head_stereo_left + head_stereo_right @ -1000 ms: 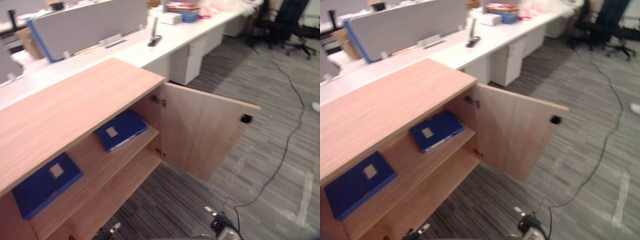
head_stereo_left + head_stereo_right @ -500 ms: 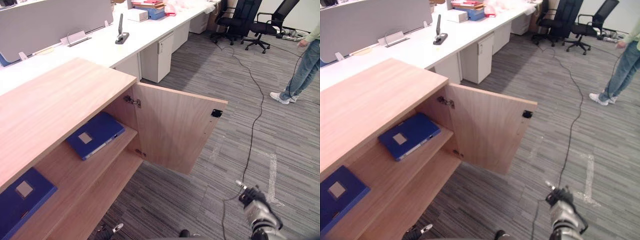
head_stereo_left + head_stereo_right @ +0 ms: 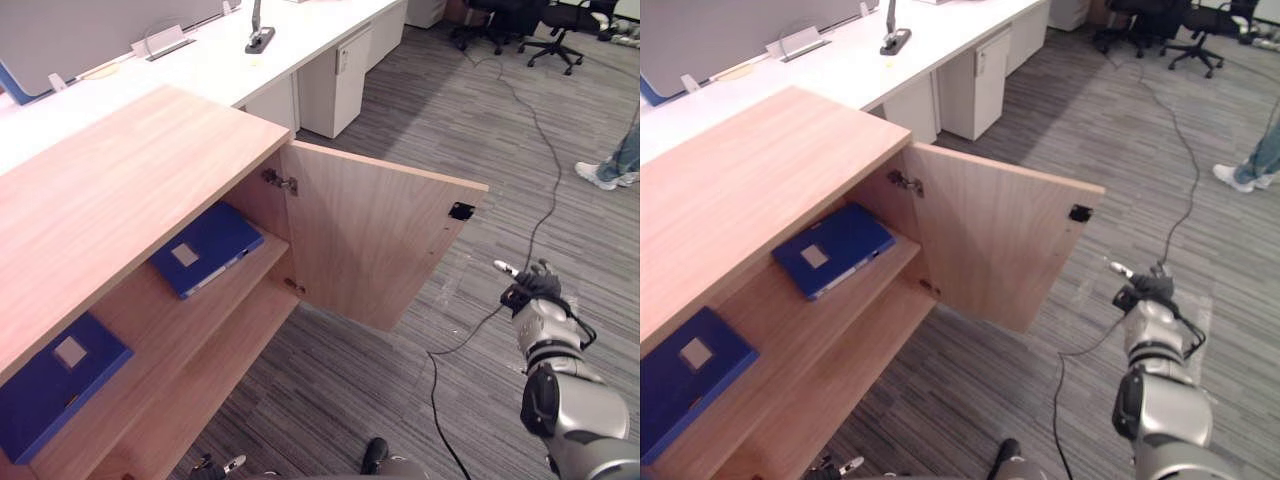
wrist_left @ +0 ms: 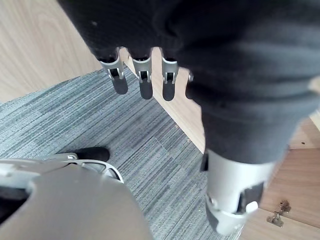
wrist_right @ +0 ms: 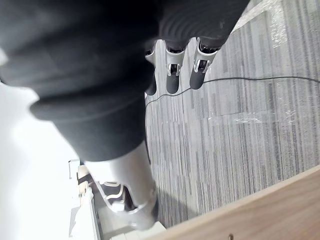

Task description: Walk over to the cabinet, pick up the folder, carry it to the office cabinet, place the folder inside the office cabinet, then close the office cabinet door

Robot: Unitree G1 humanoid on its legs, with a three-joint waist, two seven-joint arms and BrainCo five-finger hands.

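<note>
Judging by how things lie, we put the task close to its end. Our left hand hangs low beside the cabinet, its fingers loose and straight, with nothing in them.

On the upper shelf inside the cabinet lie two blue folders. The first folder is at the shelf's left end. The second folder is toward the right end, near the hinge side, flat and a little askew, well apart from the first. We cannot tell which of the two is the one we were to bring. Neither hand carries anything, so the picking up, the carrying and the placing look done.

What is left is the door. It stands wide open, swung out over the carpet on its hinges, with a small black catch at its upper free corner.

Right of the door, our right hand is raised in the air, fingers relaxed and empty, near the door's free edge but not touching it. We reckon that hand must get round to the outer face and push the door toward the cabinet.

A person's leg shows at the far right, well apart from the door's swing.
</note>
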